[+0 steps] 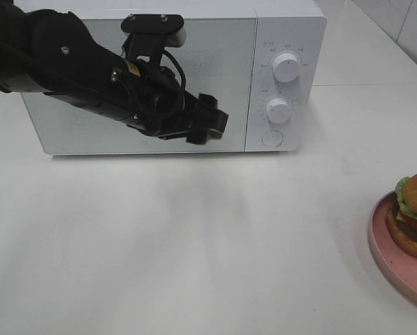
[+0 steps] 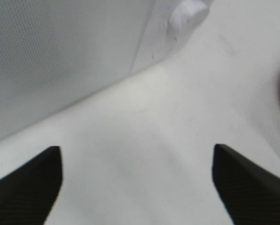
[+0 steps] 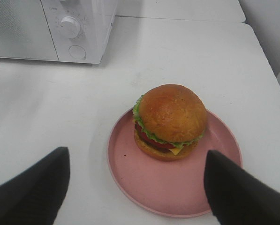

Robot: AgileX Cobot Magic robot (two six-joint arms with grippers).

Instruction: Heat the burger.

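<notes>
Round burger [image 3: 170,121] with glossy golden-brown bun, green lettuce, red tomato and yellow cheese, resting on a round pink plate [image 3: 172,185] on the white counter [image 1: 194,237], well apart from the white microwave oven [image 1: 173,77] with its door shut and 2 round dials. Left end effector [image 1: 207,127] hovering before the microwave door, fingers spread wide, holding nothing. Right end effector [image 3: 137,187] above the plate, fingers wide apart on either side of it, empty.
</notes>
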